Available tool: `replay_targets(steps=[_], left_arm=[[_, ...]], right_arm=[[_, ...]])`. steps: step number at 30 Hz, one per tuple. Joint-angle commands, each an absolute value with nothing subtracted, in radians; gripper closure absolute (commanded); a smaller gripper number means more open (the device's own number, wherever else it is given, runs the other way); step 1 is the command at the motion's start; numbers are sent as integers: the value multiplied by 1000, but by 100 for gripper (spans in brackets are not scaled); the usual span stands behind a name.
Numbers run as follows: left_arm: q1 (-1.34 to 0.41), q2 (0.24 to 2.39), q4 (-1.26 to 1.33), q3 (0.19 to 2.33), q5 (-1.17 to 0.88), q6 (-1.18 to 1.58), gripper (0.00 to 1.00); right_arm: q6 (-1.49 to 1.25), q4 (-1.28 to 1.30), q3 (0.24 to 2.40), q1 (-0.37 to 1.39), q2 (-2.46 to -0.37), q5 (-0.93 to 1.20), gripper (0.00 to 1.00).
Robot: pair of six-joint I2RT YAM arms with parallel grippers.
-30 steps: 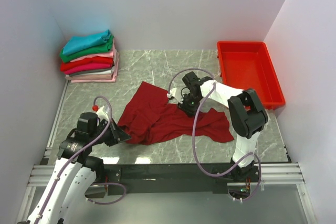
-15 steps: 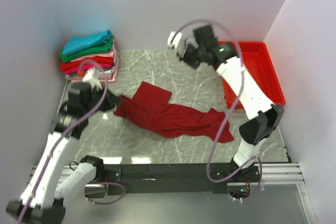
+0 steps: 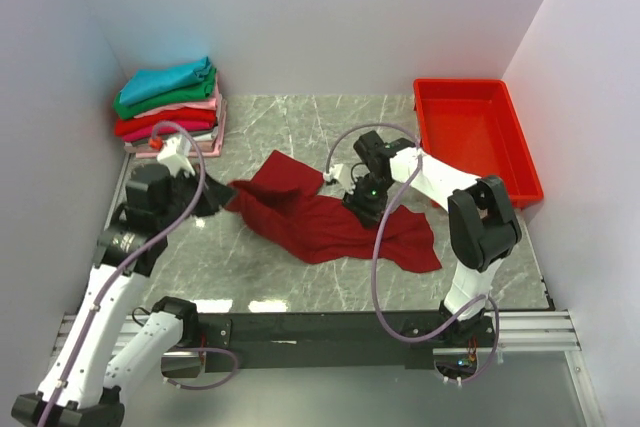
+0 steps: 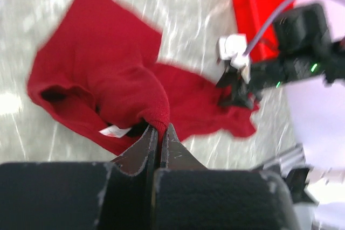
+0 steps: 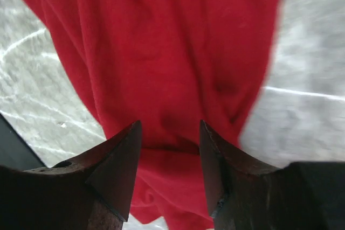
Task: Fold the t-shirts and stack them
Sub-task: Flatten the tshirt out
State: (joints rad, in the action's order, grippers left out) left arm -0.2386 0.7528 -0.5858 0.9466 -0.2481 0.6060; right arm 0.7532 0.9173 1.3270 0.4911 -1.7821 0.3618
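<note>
The dark red t-shirt lies crumpled in the middle of the worktop, its left edge pinched in my left pincer. My right pincer hangs half open over its right half. Worktop shows beyond its far and near edges; the folded stack sits far left.

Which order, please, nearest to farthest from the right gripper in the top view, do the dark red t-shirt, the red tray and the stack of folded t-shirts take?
From the right gripper:
1. dark red t-shirt, directly beneath it.
2. red tray, off to the right.
3. stack of folded t-shirts, far left corner.
</note>
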Motion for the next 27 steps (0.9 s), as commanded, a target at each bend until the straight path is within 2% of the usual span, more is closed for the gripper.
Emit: replay_targets(steps=[1,10,17,19,21,22,27], left_arm=[[-235,687,-644,841,-322,618,100],[-235,535,-686,618,-403,693,100],[-235,563,-670,634,-396,690,100],[-235,565,-667,635,-391,692,100],[-235,561,-667,641,-384,695,100],[-235,558,-667,644,-365,696,100],[-235,586,-660,762,-256,675,100]], right_arm=[[769,821,1324,489,-1741,402,46],[759,769,1298,492,-1842,409,47],[755,790,1324,509,-1917,402,53],[753,793,1316,512,-1914,400,66],[749,799,1321,511,-1895,379,91],[746,807,1330,512,-1876,367,100],[733,890,1475,494,-1728,289,100]])
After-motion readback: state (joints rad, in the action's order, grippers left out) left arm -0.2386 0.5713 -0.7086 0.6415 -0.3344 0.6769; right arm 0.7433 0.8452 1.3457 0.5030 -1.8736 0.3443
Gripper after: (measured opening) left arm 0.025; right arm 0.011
